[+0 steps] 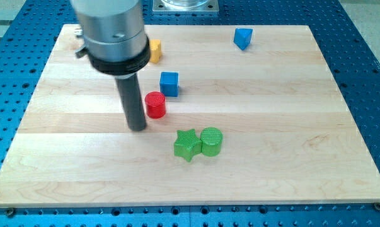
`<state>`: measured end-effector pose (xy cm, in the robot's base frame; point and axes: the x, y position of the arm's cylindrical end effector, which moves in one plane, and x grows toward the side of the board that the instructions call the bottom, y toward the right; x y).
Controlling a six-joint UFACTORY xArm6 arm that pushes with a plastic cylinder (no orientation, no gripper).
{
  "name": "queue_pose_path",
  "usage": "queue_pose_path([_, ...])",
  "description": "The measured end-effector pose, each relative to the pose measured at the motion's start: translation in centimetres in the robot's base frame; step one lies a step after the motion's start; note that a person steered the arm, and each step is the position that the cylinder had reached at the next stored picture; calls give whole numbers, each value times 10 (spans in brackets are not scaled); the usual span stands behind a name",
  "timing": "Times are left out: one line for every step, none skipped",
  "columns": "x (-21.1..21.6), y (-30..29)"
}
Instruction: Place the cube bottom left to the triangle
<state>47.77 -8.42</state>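
Note:
A blue cube (169,83) sits on the wooden board, left of centre. A blue triangle (242,38) lies near the view's top, right of centre, far up and right of the cube. My tip (137,127) rests on the board below and left of the cube, just left of a red cylinder (155,104), close to it. The rod rises up to the grey arm body (111,31) at the view's top left.
A yellow block (155,50) shows partly behind the arm body at the top. A green star (188,144) and a green cylinder (211,140) touch each other below the centre. The board's edges (190,203) meet a blue perforated table.

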Motion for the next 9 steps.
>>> queue_pose_path([-24, 3])
queue_pose_path([-47, -11])
queue_pose_path([-67, 71])
queue_pose_path([-74, 145])
queue_pose_path([-74, 100])
queue_pose_path([-88, 90])
queue_pose_path([-126, 121])
queue_pose_path([-112, 88])
queue_pose_path([-111, 65])
